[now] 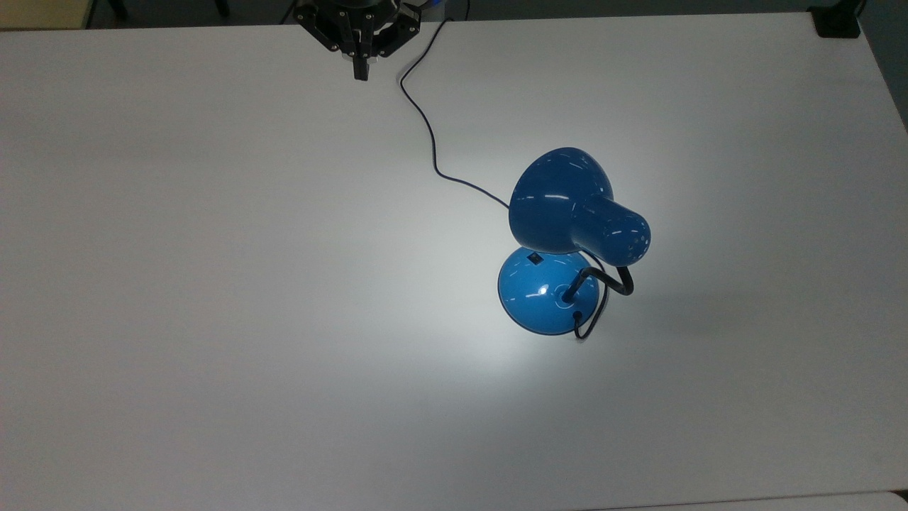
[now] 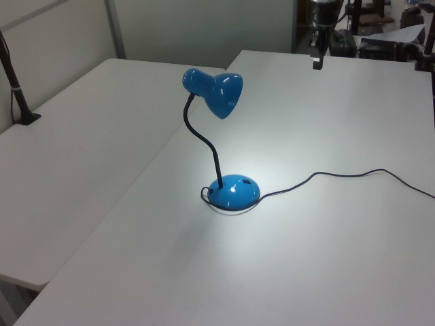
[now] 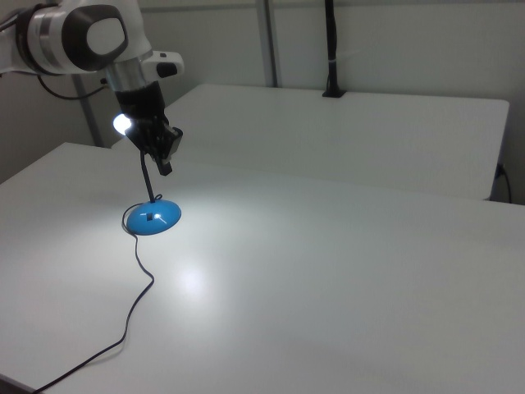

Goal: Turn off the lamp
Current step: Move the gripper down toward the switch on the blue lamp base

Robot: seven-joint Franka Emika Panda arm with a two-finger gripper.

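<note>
The lamp (image 1: 567,241) is standing on the desk (image 1: 213,284), shining a bright pool beside its base, so nothing is done yet. The hand (image 1: 360,69) is hanging clenched and empty near the desk's far edge, well apart; reaching and pressing the switch (image 1: 535,258) remain.

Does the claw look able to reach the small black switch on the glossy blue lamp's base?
Probably yes: the claw hangs far off, but bare table lies between, though the shade overhangs the switch.
</note>
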